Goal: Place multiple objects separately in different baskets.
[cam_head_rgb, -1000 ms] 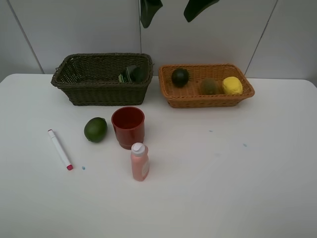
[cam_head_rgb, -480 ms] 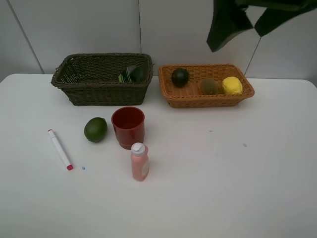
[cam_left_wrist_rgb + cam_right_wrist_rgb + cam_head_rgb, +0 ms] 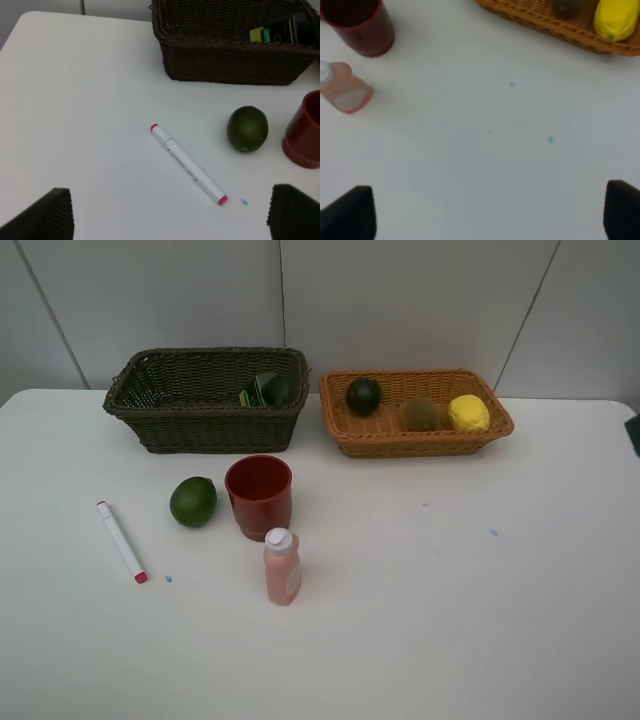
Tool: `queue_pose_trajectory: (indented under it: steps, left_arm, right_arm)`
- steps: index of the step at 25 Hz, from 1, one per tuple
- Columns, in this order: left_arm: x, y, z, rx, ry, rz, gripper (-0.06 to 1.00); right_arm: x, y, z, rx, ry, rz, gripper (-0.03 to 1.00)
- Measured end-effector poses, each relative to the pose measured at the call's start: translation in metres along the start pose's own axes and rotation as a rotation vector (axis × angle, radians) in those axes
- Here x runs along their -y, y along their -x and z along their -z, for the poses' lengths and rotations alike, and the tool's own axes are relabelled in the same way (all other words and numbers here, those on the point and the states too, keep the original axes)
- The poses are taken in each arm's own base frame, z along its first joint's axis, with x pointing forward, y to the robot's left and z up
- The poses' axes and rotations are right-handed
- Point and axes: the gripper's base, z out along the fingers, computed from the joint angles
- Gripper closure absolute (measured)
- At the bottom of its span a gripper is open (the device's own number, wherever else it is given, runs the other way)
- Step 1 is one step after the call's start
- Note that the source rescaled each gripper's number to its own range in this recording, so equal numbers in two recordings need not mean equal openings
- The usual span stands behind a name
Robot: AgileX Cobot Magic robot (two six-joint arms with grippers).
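Observation:
On the white table lie a white red-tipped marker (image 3: 121,541) (image 3: 187,163), a green lime (image 3: 193,501) (image 3: 247,129), a red cup (image 3: 259,496) (image 3: 305,132) (image 3: 360,25) and a pink white-capped bottle (image 3: 282,566) (image 3: 342,90). The dark olive basket (image 3: 210,430) (image 3: 230,65) holds a black bottle (image 3: 265,390) (image 3: 280,32). In the orange basket (image 3: 420,443) (image 3: 540,22) sit a dark round fruit (image 3: 364,396), a kiwi (image 3: 421,414) (image 3: 567,6) and a lemon (image 3: 468,412) (image 3: 616,17). My left gripper (image 3: 167,220) hangs open short of the marker. My right gripper (image 3: 485,212) is open over bare table.
A dark sliver (image 3: 634,435) shows at the right edge of the exterior view. A grey panelled wall stands behind the baskets. The table's left edge (image 3: 10,35) runs well away from the marker. Small blue specks (image 3: 550,139) dot the tabletop.
The dark arm parts at the top of the exterior view swung right and left the frame. Nothing on the table has moved.

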Motion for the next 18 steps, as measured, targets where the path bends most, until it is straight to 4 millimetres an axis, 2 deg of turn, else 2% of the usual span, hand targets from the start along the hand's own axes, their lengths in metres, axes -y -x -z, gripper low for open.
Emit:
queue_pose_trajectory:
  steps: [4, 9, 12, 18]
  left_arm:
    - [0.0, 0.0, 0.0, 0.0, 0.0, 0.0, -0.06]
    - [0.0, 0.0, 0.0, 0.0, 0.0, 0.0, -0.06]
    - [0.0, 0.0, 0.0, 0.0, 0.0, 0.0, -0.06]
    - [0.0, 0.0, 0.0, 0.0, 0.0, 0.0, -0.06]
  right_arm:
    - [0.002, -0.042, 0.018, 0.094, 0.048, 0.051, -0.03]
    - [0.0, -0.083, 0.02, 0.156, 0.112, 0.124, -0.03]
    - [-0.002, -0.099, 0.015, 0.189, 0.132, 0.155, -0.03]
    - [-0.006, -0.117, -0.002, 0.213, 0.151, 0.164, -0.03]
